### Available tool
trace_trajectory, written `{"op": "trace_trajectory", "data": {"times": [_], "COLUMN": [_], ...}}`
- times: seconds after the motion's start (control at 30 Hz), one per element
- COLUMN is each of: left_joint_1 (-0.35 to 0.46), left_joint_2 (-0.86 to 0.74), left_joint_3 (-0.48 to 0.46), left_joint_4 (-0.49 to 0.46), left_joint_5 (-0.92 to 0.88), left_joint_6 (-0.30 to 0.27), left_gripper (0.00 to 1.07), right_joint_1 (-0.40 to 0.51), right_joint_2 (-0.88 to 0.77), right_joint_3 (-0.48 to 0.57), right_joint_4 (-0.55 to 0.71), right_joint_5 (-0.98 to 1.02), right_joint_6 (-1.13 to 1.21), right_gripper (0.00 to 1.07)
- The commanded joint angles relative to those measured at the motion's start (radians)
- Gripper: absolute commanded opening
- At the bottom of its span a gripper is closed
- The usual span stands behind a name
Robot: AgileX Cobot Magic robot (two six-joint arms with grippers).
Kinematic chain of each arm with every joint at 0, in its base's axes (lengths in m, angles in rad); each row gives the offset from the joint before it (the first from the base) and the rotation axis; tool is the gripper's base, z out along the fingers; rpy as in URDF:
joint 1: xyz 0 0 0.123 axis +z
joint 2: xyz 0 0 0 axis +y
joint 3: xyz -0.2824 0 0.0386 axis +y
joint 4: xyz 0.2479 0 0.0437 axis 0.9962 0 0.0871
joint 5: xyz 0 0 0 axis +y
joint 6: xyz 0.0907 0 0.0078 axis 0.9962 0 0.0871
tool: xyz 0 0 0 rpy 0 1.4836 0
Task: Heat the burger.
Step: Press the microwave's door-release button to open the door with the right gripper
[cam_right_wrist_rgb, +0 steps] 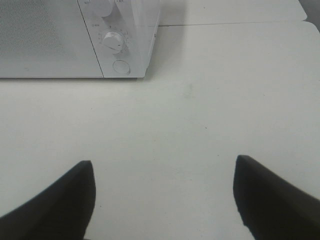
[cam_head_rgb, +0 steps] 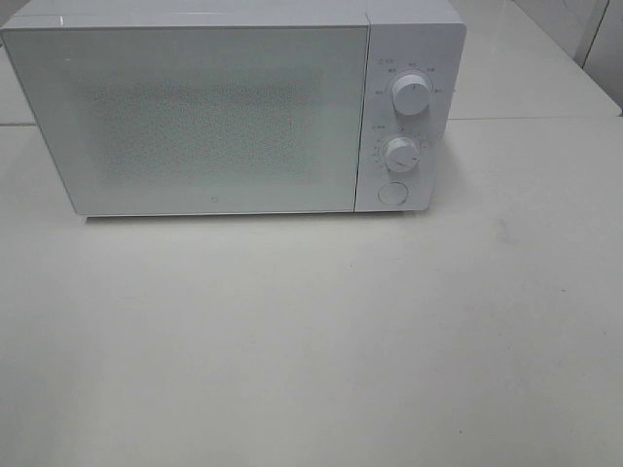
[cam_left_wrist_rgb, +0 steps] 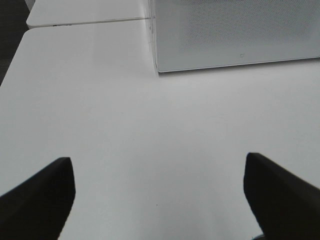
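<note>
The burger is out of view in every frame. A white microwave (cam_head_rgb: 214, 107) stands at the back of the white table (cam_head_rgb: 311, 341) with its door shut. In the left wrist view my left gripper (cam_left_wrist_rgb: 159, 172) hovers over bare table, open, with nothing between its dark fingers (cam_left_wrist_rgb: 40, 195); the microwave's lower left corner (cam_left_wrist_rgb: 225, 35) lies ahead of it. In the right wrist view my right gripper (cam_right_wrist_rgb: 164, 172) is open over bare table too, its fingers (cam_right_wrist_rgb: 55, 200) empty, and the microwave's control panel (cam_right_wrist_rgb: 117, 42) lies ahead. Neither gripper shows in the exterior high view.
The microwave's panel carries two round knobs (cam_head_rgb: 411, 95) (cam_head_rgb: 400, 153) and a round button (cam_head_rgb: 391, 193) below them. A seam between table tops (cam_right_wrist_rgb: 230, 22) runs behind the microwave. The table's left edge (cam_left_wrist_rgb: 15, 65) borders a dark floor.
</note>
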Motion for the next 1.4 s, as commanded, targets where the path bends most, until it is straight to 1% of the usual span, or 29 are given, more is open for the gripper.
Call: {"op": "trace_trajectory", "data": {"times": [0.03,0.1,0.13,0.23,0.3,0.43,0.5,0.53,0.6,0.7,0.77,0.83,0.87,0.9,0.93,1.0,1.03,1.1,1.13,1.2,1.27,1.4], "left_joint_1": [0.004,0.004,0.004,0.004,0.004,0.004,0.004,0.004,0.004,0.004,0.004,0.004,0.004,0.004,0.004,0.004,0.004,0.004,0.004,0.004,0.004,0.004], "left_joint_2": [-0.003,-0.003,-0.003,-0.003,-0.003,-0.003,-0.003,-0.003,-0.003,-0.003,-0.003,-0.003,-0.003,-0.003,-0.003,-0.003,-0.003,-0.003,-0.003,-0.003,-0.003,-0.003], "left_joint_3": [0.002,0.002,0.002,0.002,0.002,0.002,0.002,0.002,0.002,0.002,0.002,0.002,0.002,0.002,0.002,0.002,0.002,0.002,0.002,0.002,0.002,0.002], "left_joint_4": [-0.008,-0.008,-0.008,-0.008,-0.008,-0.008,-0.008,-0.008,-0.008,-0.008,-0.008,-0.008,-0.008,-0.008,-0.008,-0.008,-0.008,-0.008,-0.008,-0.008,-0.008,-0.008], "left_joint_5": [-0.004,-0.004,-0.004,-0.004,-0.004,-0.004,-0.004,-0.004,-0.004,-0.004,-0.004,-0.004,-0.004,-0.004,-0.004,-0.004,-0.004,-0.004,-0.004,-0.004,-0.004,-0.004], "left_joint_6": [0.0,0.0,0.0,0.0,0.0,0.0,0.0,0.0,0.0,0.0,0.0,0.0,0.0,0.0,0.0,0.0,0.0,0.0,0.0,0.0,0.0,0.0], "left_gripper": [0.84,0.84,0.84,0.84,0.84,0.84,0.84,0.84,0.84,0.84,0.84,0.84,0.84,0.84,0.84,0.84,0.84,0.84,0.84,0.84,0.84,0.84], "right_joint_1": [-0.003,-0.003,-0.003,-0.003,-0.003,-0.003,-0.003,-0.003,-0.003,-0.003,-0.003,-0.003,-0.003,-0.003,-0.003,-0.003,-0.003,-0.003,-0.003,-0.003,-0.003,-0.003], "right_joint_2": [0.049,0.066,0.104,0.121,0.18,0.23,0.277,0.277,0.329,0.348,0.425,0.443,0.49,0.49,0.538,0.565,0.621,0.642,0.688,0.712,0.78,0.836], "right_joint_3": [-0.026,-0.034,-0.048,-0.048,-0.036,-0.022,0.0,0.0,0.028,0.035,0.068,0.075,0.092,0.092,0.105,0.108,0.108,0.108,0.108,0.108,0.108,0.108], "right_joint_4": [-0.004,-0.008,-0.01,-0.012,-0.012,-0.015,-0.015,-0.015,-0.015,-0.014,-0.014,-0.014,-0.014,-0.014,-0.014,-0.014,-0.014,-0.014,-0.014,-0.014,-0.014,-0.014], "right_joint_5": [-0.031,-0.047,-0.095,-0.125,-0.215,-0.283,-0.36,-0.36,-0.446,-0.468,-0.582,-0.606,-0.683,-0.683,-0.751,-0.775,-0.821,-0.839,-0.884,-0.905,-0.968,-1.031], "right_joint_6": [0.01,0.01,0.01,0.01,0.016,0.016,0.016,0.016,0.016,0.016,0.016,0.016,0.016,0.016,0.016,0.016,0.016,0.016,0.017,0.017,0.017,0.017], "right_gripper": [0.75,0.75,0.75,0.75,0.75,0.75,0.75,0.75,0.75,0.75,0.75,0.75,0.75,0.75,0.75,0.75,0.75,0.75,0.75,0.75,0.75,0.75]}}
